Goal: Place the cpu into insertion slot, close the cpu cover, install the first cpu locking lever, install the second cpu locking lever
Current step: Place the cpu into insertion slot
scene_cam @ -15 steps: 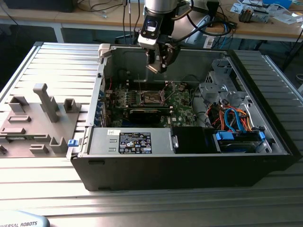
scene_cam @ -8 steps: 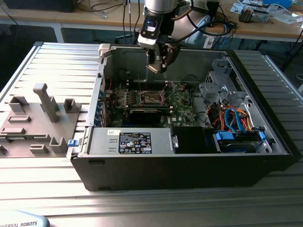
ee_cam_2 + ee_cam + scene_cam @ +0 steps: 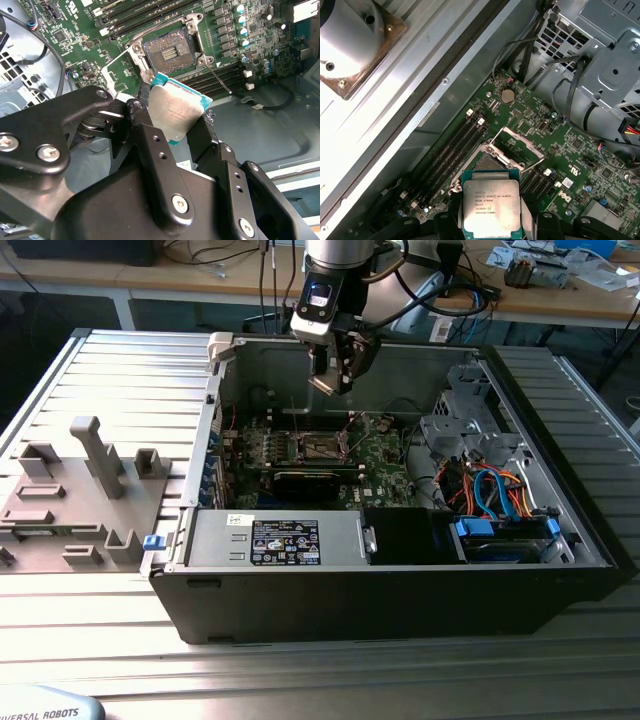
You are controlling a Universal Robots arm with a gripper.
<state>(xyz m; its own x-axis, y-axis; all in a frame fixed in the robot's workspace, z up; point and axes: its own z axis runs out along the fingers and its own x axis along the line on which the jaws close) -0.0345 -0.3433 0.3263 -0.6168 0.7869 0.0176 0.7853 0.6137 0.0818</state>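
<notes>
The hand [image 3: 173, 114] is clamped on the cpu [image 3: 177, 107], gripping its opposite edges, and hangs over the motherboard [image 3: 385, 455] inside the open case [image 3: 400, 600]. The insertion slot [image 3: 169, 50] lies beneath, apart from the cpu, bare, with its cover [image 3: 516, 145] tipped up. A raised lever [image 3: 220, 80] and memory slots [image 3: 452, 150] flank it.

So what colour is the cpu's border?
Teal; the cpu shows it best in the second wrist view.
</notes>
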